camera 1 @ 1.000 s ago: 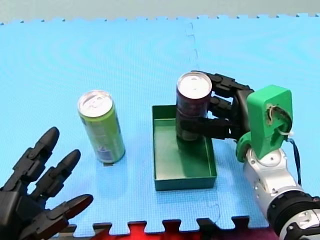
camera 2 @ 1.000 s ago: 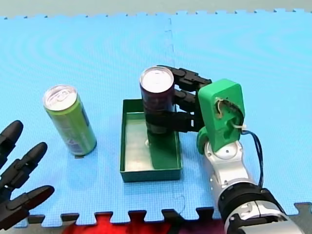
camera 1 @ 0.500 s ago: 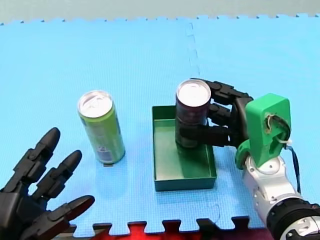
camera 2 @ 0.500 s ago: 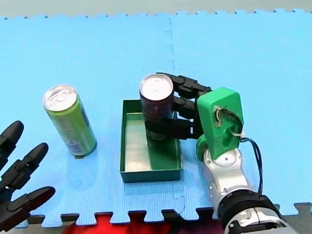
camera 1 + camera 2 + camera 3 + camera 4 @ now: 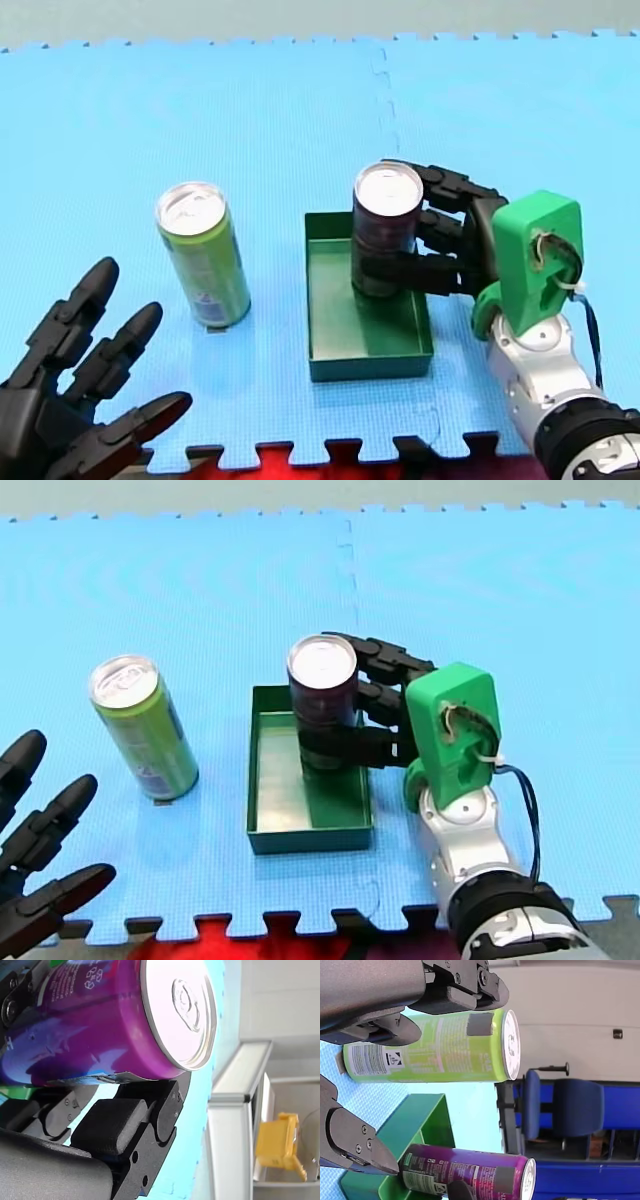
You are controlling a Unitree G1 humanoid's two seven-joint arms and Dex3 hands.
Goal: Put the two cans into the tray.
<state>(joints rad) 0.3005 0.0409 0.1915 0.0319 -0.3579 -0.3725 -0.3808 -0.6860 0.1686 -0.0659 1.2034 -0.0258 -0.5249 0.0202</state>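
Purple can [image 5: 385,235] is standing upright within the walls of the green tray [image 5: 370,368], toward its far right corner; whether its base is touching the tray floor I cannot tell. The right hand [image 5: 440,245] is reaching in from the right and wrapping the can's side, its black fingers [image 5: 115,1125] curling round the body while the thumb is pressing across the front. In the first wrist view the silver top is facing sideways and the finger pads are pressing against the purple wall just under the rim.

Green can [image 5: 205,255] is standing upright on the blue mat [image 5: 200,110], well to the left of the tray and apart from it, with nothing touching it. The left hand [image 5: 75,400] is hovering at the near left corner of the mat, holding nothing, its fingers uncurled and pointing toward the green can but well short of it.

In the second wrist view a blue chair [image 5: 570,1107] is showing beyond both cans.
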